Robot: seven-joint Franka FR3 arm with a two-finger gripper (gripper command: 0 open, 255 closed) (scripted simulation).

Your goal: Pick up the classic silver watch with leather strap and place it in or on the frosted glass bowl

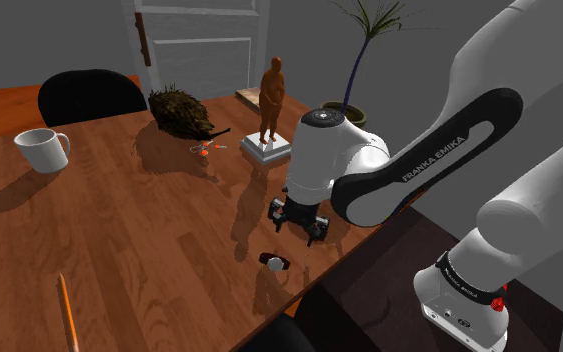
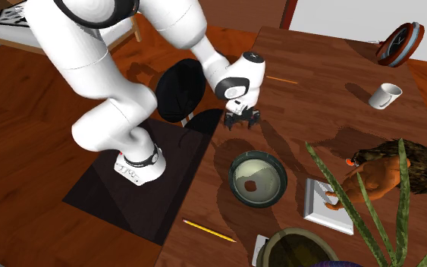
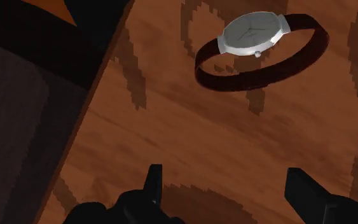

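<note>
Shoulder view: brown wooden bench [image 1: 139, 230] carries everything; white arm [image 1: 331, 160] bends over its edge on the stand's side. Bowl [image 2: 231, 179], dark-rimmed with a pale frosted inside, sits on the bench in the second exterior view, near the tool but apart from it. Tool [image 1: 301, 225] hangs above the bench without touching it; in the wrist view its fingers [image 3: 301, 189] stand wide apart with nothing between them. Watch [image 3: 254, 33], silver case on a dark looped strap, lies on the bench ahead of the fingers, off their line, and near the bench edge. Judgement: reach step, grasp not yet made. Risks: a straight descent from here would likely miss the case or clip the strap loop, since the watch is not centred between the fingers. A finger landing on the strap could flick the watch toward the nearby edge. A pinch on the strap alone may let the case swing and catch the bowl rim on transfer.
</note>
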